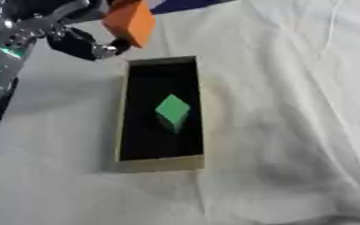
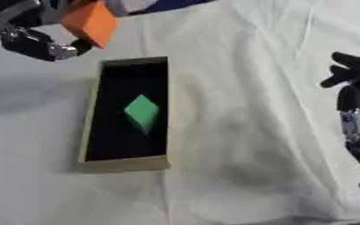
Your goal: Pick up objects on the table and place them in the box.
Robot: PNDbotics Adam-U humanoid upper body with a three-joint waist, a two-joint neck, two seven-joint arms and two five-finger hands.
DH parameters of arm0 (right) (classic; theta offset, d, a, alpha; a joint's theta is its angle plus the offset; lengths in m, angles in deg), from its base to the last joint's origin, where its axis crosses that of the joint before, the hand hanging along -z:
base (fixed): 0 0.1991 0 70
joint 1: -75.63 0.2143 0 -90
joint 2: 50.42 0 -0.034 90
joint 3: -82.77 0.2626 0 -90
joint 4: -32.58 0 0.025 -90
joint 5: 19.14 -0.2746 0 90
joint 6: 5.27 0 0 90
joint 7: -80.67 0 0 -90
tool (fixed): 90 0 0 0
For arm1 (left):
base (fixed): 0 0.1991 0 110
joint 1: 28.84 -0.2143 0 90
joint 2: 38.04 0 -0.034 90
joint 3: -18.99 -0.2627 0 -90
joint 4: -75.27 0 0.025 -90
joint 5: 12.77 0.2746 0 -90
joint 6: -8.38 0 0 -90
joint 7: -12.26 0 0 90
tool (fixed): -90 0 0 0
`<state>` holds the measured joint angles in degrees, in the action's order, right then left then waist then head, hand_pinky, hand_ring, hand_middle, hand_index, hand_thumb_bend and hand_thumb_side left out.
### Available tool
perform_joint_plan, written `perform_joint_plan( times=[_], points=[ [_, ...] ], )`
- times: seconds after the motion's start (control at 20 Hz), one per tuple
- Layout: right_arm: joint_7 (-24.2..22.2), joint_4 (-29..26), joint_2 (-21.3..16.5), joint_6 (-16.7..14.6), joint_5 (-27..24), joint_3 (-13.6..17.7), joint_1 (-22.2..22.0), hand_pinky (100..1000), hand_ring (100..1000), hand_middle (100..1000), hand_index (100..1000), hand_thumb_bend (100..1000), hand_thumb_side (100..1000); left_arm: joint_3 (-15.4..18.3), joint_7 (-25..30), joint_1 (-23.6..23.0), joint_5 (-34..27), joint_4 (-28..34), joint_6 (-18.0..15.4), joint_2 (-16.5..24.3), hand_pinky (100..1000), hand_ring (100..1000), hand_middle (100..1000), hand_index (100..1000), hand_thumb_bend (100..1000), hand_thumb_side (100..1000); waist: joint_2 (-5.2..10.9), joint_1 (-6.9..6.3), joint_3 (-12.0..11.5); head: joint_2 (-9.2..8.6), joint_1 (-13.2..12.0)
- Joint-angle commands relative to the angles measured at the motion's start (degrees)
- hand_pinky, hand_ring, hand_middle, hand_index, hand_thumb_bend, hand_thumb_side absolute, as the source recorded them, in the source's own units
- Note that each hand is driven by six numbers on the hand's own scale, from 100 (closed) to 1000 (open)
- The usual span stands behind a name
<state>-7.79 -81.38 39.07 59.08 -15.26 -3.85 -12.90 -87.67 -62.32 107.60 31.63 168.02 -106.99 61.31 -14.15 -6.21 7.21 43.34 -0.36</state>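
One object is already home: a green block point(image 1: 172, 110) lies in the dark interior of the long cardboard box point(image 1: 161, 165), roughly at its middle. You are carrying the second one now. Your left hand point(image 1: 81, 43) has its fingers curled round an orange block point(image 1: 131, 21), which hangs in the air just beyond the far end of the box, clear of the white cloth point(image 1: 290, 132) that covers the table. By the look of it the pick is done and only the placing is left for this piece: the block sits above and behind the far rim, not yet over the opening.

No other loose object shows on the cloth in either view, so this may well be the last item, though most of the table's edges lie outside the pictures.

Your left arm comes in from the upper left corner, its forearm slanting up toward the block, with the hand below and beside the block and the block tilted on a corner. Your right hand point(image 2: 351, 72) rests at the right edge of the right eye view, well apart from the box, fingers raised and relaxed, holding nothing.
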Motion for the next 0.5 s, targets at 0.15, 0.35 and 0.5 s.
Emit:
perform_joint_plan(
  times=[0.15, 0.35, 0.5],
  points=[
    [-0.04, -0.64, -1.33, 0.15, -0.63, 0.52, 0.14, 865, 900, 539, 851, 100, 677, -2.23, 0.91, 0.19, 4.18, -1.89, -2.08, -2.11, 393, 554, 620, 737, 336, 100, 1.21, 0.55, -0.19, 0.62, -0.11],
    [-0.16, -0.64, -1.25, 0.21, -0.62, 0.50, 0.18, 865, 900, 538, 851, 100, 677, -3.55, -0.01, 0.29, 6.66, -4.45, -3.70, -3.43, 399, 561, 624, 736, 337, 100, 1.07, 0.47, -0.10, 0.47, -0.50],
    [-0.28, -0.64, -1.08, 0.36, -0.52, 0.41, 0.25, 865, 901, 538, 851, 100, 678, -3.84, -0.65, 0.27, 9.09, -6.45, -4.25, -4.59, 402, 565, 626, 736, 342, 100, 0.90, 0.38, -0.08, 0.32, -0.72]
  ],
)
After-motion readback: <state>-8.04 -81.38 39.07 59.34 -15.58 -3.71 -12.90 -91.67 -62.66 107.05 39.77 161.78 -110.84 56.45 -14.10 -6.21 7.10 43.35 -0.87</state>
